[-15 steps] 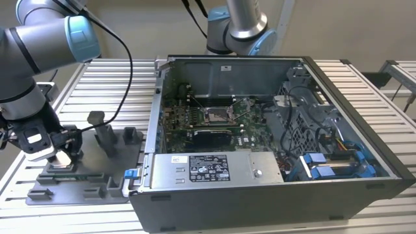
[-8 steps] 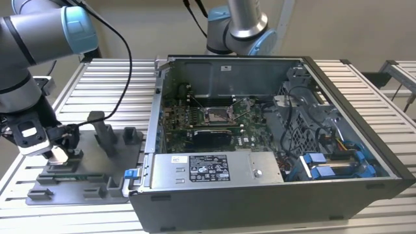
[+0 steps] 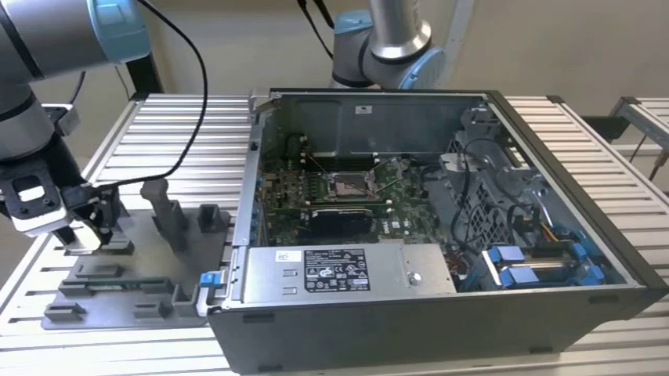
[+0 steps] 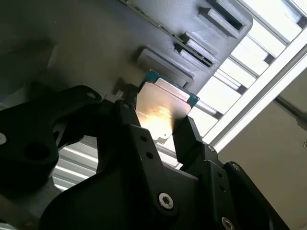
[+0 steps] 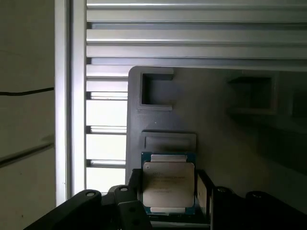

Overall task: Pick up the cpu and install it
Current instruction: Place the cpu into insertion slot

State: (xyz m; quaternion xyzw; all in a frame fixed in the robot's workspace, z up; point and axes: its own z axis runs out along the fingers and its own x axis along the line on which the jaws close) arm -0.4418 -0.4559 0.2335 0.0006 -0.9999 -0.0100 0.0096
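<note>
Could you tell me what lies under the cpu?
The grey tray shows beneath the cpu. The chip itself covers the spot directly below, so whether they touch cannot be seen.

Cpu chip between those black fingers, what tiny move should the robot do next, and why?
Probably lift straight up a little. In both wrist views the fingers sit against two opposite edges of the cpu, so it looks gripped, and the exterior view has the gripper low over the grey tray. A small rise should clear the tray's blocks.
</note>
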